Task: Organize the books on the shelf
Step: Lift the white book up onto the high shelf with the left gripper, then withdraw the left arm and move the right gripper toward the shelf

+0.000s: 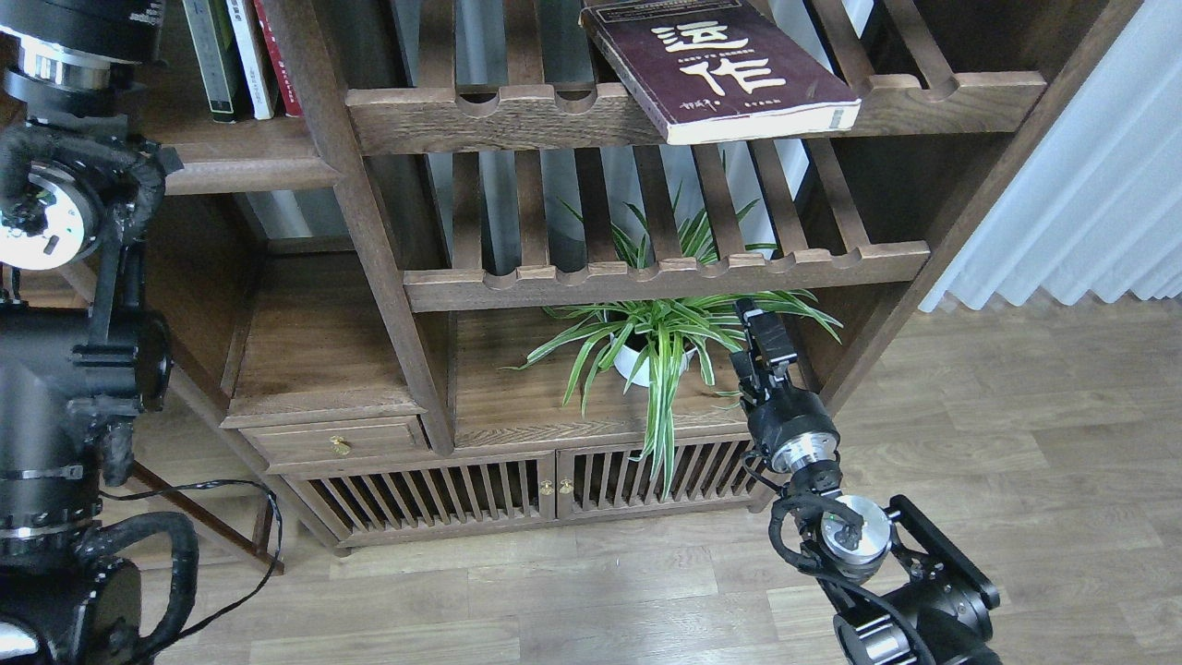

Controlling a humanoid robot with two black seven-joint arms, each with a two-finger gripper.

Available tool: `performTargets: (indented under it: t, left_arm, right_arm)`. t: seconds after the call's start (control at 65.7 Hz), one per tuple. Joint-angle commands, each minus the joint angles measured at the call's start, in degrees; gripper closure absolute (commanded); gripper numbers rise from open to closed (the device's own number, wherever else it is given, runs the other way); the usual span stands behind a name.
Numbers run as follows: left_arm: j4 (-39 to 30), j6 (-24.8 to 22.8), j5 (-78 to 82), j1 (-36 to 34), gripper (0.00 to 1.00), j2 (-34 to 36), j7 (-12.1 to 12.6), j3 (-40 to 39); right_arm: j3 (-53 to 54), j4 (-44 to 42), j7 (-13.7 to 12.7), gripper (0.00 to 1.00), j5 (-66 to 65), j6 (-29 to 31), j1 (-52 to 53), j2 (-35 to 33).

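Note:
A thick dark maroon book [720,69] with large cream Chinese characters lies flat and askew on the top slatted rack, one corner jutting past the front rail. On the solid brown shelf [249,168] at top left, three books stand upright: a grey-green spine [211,60], a white one [247,55] and a red one [277,55]. My left arm rises along the left edge and leaves the view at the top, so its gripper is hidden. My right gripper [759,325] hangs low beside the plant, far from any book; its dark fingers cannot be told apart.
A potted spider plant [660,346] stands on the lower board, its leaves brushing the right gripper. A second slatted rack [665,272] spans the middle. Below are a small drawer [342,443] and slatted cabinet doors [517,494]. A curtain [1090,185] hangs at right.

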Motion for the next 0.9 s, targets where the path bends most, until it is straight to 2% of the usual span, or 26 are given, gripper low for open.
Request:
performTargets:
  t: [0.0, 0.152, 0.319, 0.456, 0.654, 0.806, 0.882]
  left_arm:
    - [0.0, 0.0, -2.3, 4.3, 1.00, 4.5, 0.0, -0.4]
    - [0.2, 0.0, -4.4, 11.1, 1.00, 12.0, -0.5, -3.0]
    - [0.8, 0.0, -5.4, 12.2, 1.00, 13.5, 0.3, -4.2]
    - [1.8, 0.0, -5.3, 15.1, 1.00, 16.3, 3.8, -7.1]
    - [3.3, 0.0, -4.9, 15.2, 0.99, 17.8, 5.6, -7.9]
    - [3.7, 0.0, -2.8, 15.2, 1.00, 19.1, 9.5, -9.5]
    - [4.6, 0.0, 1.3, 15.3, 1.00, 19.1, 9.7, -11.0]
  right_arm:
    - [-0.3, -0.5, 0.0, 0.02, 0.0, 0.0, 0.6, 0.0]
    - [-1.5, -1.2, 0.0, 0.02, 0.1, 0.0, 1.5, 0.0]
    - [-1.6, -1.3, 0.0, 0.02, 0.1, 0.0, 1.7, 0.0]
    - [-2.3, -1.5, 0.0, 0.02, 0.1, 0.1, 1.7, 0.0]
    - [-5.4, -0.7, 0.0, 0.02, 0.2, 0.6, 1.6, 0.0]
    - [-6.8, -0.2, 0.0, 0.02, 0.2, 0.7, 1.8, 0.0]
    - [-7.8, -0.2, 0.0, 0.02, 0.2, 0.7, 2.2, 0.0]
